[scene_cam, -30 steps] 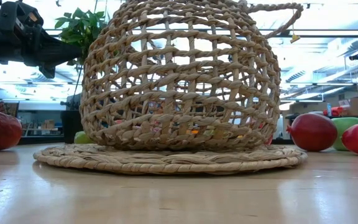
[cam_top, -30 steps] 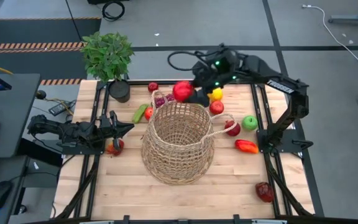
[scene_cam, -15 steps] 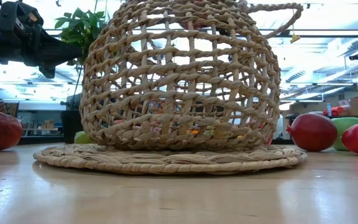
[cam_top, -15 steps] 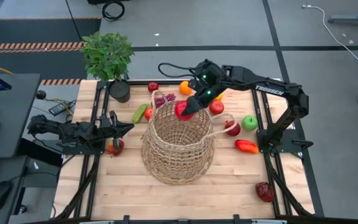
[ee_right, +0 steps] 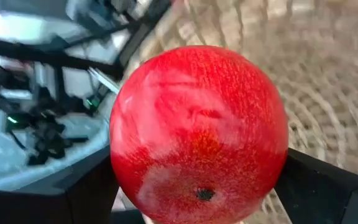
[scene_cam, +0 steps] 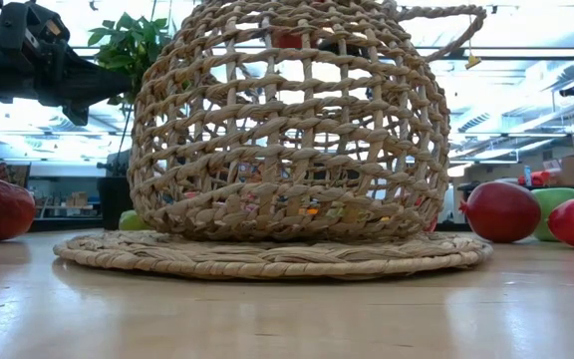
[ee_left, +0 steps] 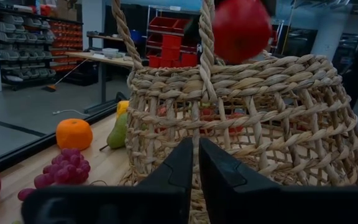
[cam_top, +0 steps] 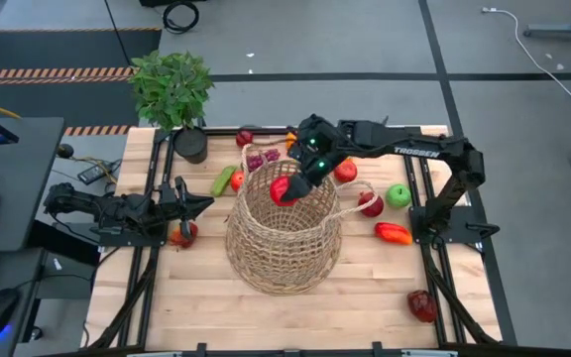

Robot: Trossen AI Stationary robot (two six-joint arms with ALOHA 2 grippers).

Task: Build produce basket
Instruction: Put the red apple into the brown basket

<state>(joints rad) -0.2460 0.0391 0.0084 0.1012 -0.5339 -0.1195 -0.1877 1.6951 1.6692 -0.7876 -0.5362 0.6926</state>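
The tan wicker basket [cam_top: 284,226] stands on its flat base at the table's middle. My right gripper [cam_top: 287,188] hangs over the far part of the basket's mouth, shut on a red apple [ee_right: 197,130]. The left wrist view shows this apple [ee_left: 241,28] just above the basket's rim [ee_left: 247,65], and the low view shows it through the weave [scene_cam: 289,40]. My left gripper [cam_top: 201,205] waits shut at the table's left side, pointing level at the basket. More produce lies on the table around the basket. My right gripper pinches the red apple between its two fingers [ee_right: 86,186], one on each opposite side [ee_right: 124,155]. The fingers slant down from the table's far right. The apple is lifted clear above the basket's mouth, its dimpled end [ee_right: 204,194] turned toward the wrist camera.
A potted plant [cam_top: 171,89] stands at the far left corner. Purple grapes [cam_top: 259,159], a green piece [cam_top: 224,179] and a small red apple [cam_top: 243,139] lie beyond the basket. A green apple [cam_top: 399,195], red pepper [cam_top: 393,233] and red fruits [cam_top: 371,204] lie to its right.
My right gripper has carried the red apple down and toward the table's near left, from beyond the basket's far rim to over its mouth. Its wrist has rolled on the way. It has kept its hold on the apple throughout.
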